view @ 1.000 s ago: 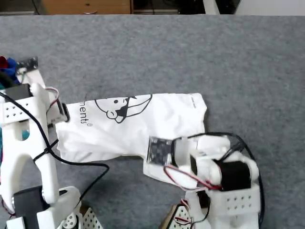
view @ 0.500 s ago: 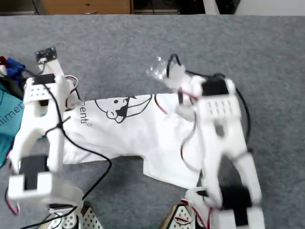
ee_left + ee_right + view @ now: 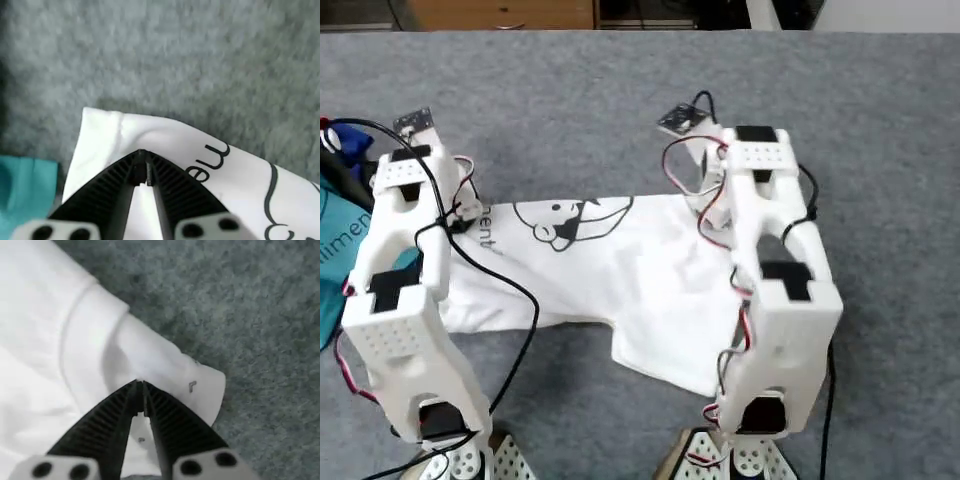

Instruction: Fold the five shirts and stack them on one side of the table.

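Shirt (image 3: 620, 270), black-lettered, pinched by left end effector (image 3: 142, 167) and right end effector (image 3: 140, 395).

White shirt (image 3: 630, 280) with a black line drawing and lettering, spread partly folded across the middle of the grey counter (image 3: 880, 140), its near edge wrinkled and uneven. Teal shirt (image 3: 332, 250) at the counter's left edge, near the white shirt's corner.

I'm looking at a table (image 3: 880, 150) topped with grey, felt-like cloth. A white shirt (image 3: 620, 270) with a black line drawing lies spread on it. One corner is under my left gripper (image 3: 142, 156) and the collar end is under my right gripper (image 3: 140, 386). A teal shirt (image 3: 332, 245) lies just outward of the left gripper, beside the white one.
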